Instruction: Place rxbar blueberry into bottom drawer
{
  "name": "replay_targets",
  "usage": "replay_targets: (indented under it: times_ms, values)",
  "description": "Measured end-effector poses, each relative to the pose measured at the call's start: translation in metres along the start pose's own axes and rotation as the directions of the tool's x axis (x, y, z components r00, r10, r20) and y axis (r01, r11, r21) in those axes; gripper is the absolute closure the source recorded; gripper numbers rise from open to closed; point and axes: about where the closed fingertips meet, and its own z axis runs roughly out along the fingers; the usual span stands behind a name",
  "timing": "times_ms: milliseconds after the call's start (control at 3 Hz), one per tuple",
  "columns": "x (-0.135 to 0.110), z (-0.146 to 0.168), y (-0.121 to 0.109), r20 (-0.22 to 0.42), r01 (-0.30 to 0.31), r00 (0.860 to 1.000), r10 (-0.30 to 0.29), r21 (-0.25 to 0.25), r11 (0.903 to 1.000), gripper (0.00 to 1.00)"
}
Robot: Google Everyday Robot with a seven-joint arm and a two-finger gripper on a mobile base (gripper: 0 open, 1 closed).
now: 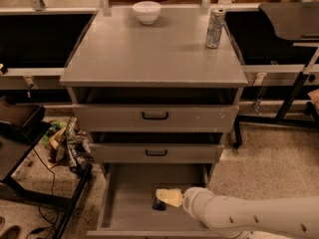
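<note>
The bottom drawer (119, 203) is pulled out, with a plain grey floor. My gripper (168, 197), pale cream, reaches from the right into the drawer's middle. The rxbar blueberry (159, 205), a small dark bar, shows just below and left of the gripper's tip, low over or on the drawer floor. Whether the gripper still holds it cannot be told. My white arm (239, 218) runs out to the lower right corner.
Two upper drawers with black handles (155, 116) (156, 153) are closed above. A white bowl (147, 11) and a silver can (215, 28) stand on the cabinet top. Clutter and a black stand (60, 148) sit to the left, a black table leg (294, 93) to the right.
</note>
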Motion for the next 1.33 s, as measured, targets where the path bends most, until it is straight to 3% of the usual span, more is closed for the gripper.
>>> replay_targets:
  times_ms: [333, 667, 1333]
  values:
    - [-0.027, -0.025, -0.009, 0.041, 0.010, 0.999, -0.012, 0.042, 0.9991, 0.00]
    - [-0.055, -0.071, -0.030, 0.049, 0.019, 0.998, -0.025, 0.128, 0.9916, 0.00]
    - [-0.087, -0.145, -0.046, 0.010, 0.154, 0.987, -0.160, 0.221, 0.9631, 0.00]
